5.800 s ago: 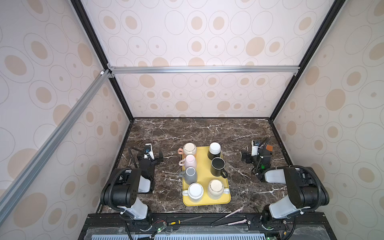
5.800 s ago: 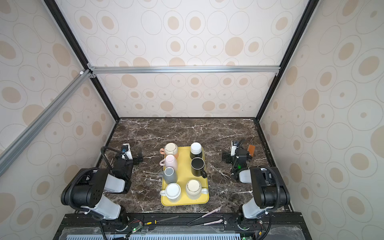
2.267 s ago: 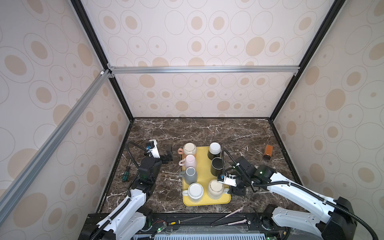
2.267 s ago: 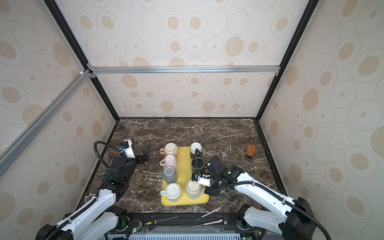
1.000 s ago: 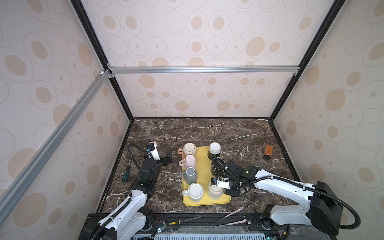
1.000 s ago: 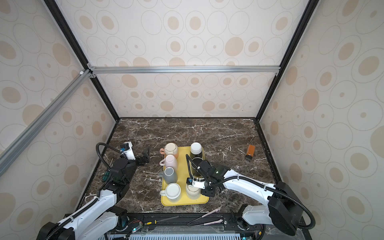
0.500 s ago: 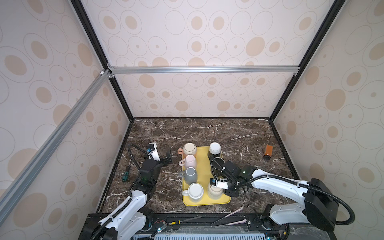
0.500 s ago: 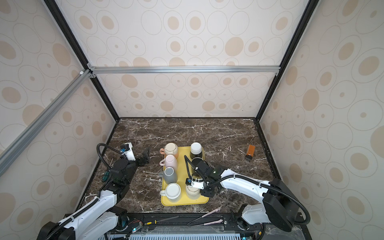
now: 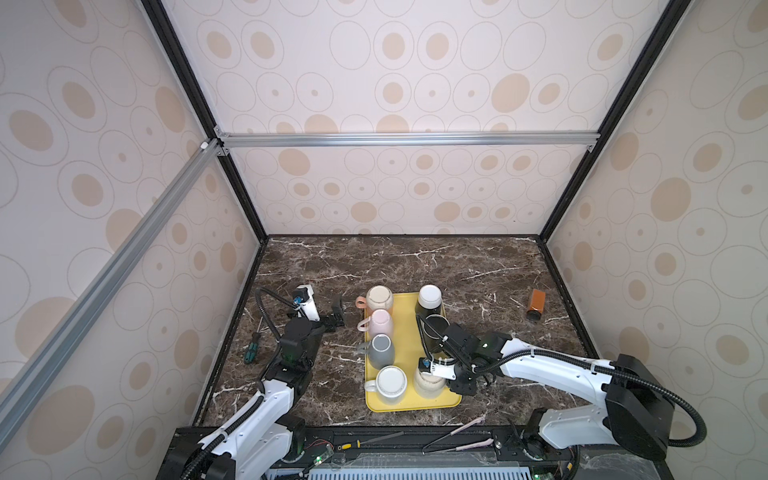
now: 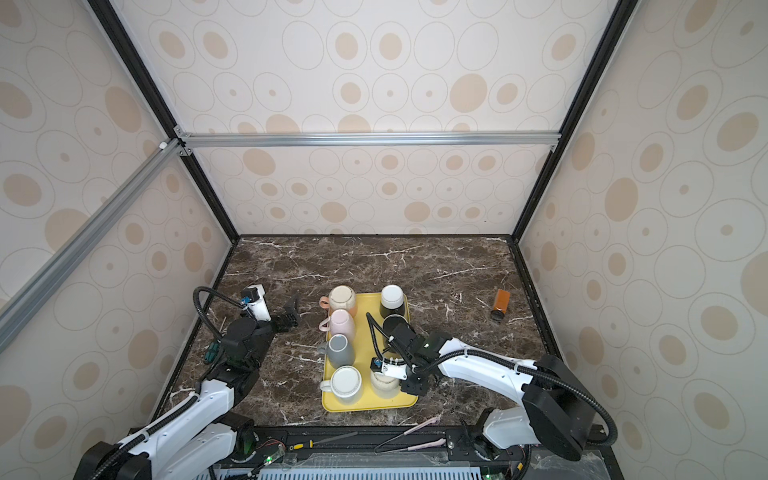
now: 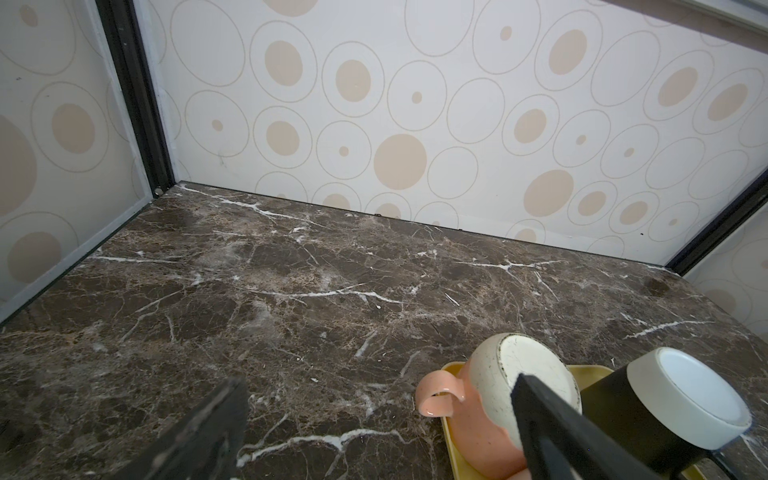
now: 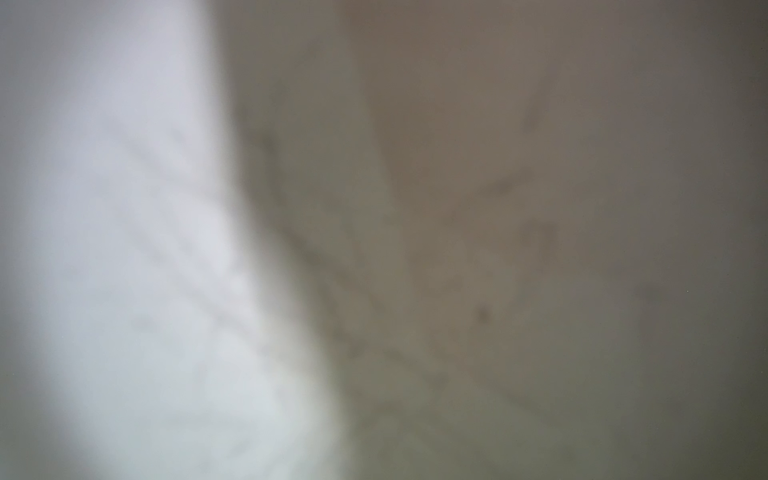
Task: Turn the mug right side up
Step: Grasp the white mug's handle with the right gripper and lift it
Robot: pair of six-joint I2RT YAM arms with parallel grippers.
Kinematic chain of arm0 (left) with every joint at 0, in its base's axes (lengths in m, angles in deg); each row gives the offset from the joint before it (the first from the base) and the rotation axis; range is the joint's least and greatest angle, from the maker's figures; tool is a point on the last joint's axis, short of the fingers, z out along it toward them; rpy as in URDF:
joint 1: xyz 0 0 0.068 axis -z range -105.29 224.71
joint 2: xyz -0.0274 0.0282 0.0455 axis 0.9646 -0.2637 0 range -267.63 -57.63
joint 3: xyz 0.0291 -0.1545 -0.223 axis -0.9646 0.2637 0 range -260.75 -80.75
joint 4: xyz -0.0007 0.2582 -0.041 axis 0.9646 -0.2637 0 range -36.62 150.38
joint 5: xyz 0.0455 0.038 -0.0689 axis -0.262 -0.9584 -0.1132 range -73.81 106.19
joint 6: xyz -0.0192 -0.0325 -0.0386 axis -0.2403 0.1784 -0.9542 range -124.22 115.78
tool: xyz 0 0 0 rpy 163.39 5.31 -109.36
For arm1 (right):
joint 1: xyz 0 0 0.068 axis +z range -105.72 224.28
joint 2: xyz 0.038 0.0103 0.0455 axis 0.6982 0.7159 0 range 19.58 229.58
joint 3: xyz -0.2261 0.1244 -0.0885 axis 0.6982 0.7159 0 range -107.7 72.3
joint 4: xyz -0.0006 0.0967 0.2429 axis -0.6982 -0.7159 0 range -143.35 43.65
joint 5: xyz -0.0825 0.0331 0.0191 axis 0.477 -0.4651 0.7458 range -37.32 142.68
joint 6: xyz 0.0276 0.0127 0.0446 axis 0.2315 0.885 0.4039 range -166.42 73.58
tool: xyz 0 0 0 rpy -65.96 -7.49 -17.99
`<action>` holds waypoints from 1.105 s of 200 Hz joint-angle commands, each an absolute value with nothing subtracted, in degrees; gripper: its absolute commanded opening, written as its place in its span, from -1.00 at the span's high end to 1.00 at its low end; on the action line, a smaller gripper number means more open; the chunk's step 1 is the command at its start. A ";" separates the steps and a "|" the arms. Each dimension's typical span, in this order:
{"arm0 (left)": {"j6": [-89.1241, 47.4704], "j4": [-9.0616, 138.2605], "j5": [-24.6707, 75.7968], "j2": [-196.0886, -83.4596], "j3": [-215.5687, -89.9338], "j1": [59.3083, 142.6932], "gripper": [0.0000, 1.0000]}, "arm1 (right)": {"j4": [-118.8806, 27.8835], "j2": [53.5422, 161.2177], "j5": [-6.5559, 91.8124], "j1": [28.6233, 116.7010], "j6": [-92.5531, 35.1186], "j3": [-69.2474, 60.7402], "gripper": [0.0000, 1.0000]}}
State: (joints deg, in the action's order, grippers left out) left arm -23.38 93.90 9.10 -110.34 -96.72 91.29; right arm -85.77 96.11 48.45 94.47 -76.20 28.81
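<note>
Several mugs stand base up on the yellow tray [image 9: 415,406] [image 10: 370,406]. The cream mug [image 9: 427,385] [image 10: 383,385] is at the tray's front right corner. My right gripper [image 9: 462,383] [image 10: 415,384] is pressed against its right side, wrist over the mug's top. Its jaws are hidden under the wrist. The right wrist view holds only blurred beige and white surfaces, very close. My left gripper [image 9: 336,312] [image 10: 291,312] [image 11: 374,419] hangs open over bare marble left of the tray, holding nothing.
Also on the tray are a white mug [image 9: 390,384], a grey mug [image 9: 381,351], a pink mug [image 9: 380,324], a peach mug [image 9: 379,298] [image 11: 490,399] and two black mugs [image 9: 430,301]. An orange bottle [image 9: 536,305] lies at the right. A screwdriver [image 9: 251,352] lies by the left wall.
My right gripper has moved far toward the front and a little leftward and mostly closed, up against the cream mug. The left arm has risen and shifted a little; the mugs have not moved.
</note>
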 commanded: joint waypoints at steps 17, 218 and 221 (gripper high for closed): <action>-23.68 96.06 9.72 -110.89 -97.20 91.51 -1.00 | -85.86 94.07 48.79 94.87 -76.12 28.32 0.50; -22.95 93.56 13.54 -110.37 -99.48 91.45 -1.00 | -86.02 84.01 50.10 95.90 -63.42 21.91 1.00; -22.94 93.55 13.62 -110.44 -99.68 91.47 -1.00 | -86.19 83.73 50.24 95.89 -62.70 21.43 1.00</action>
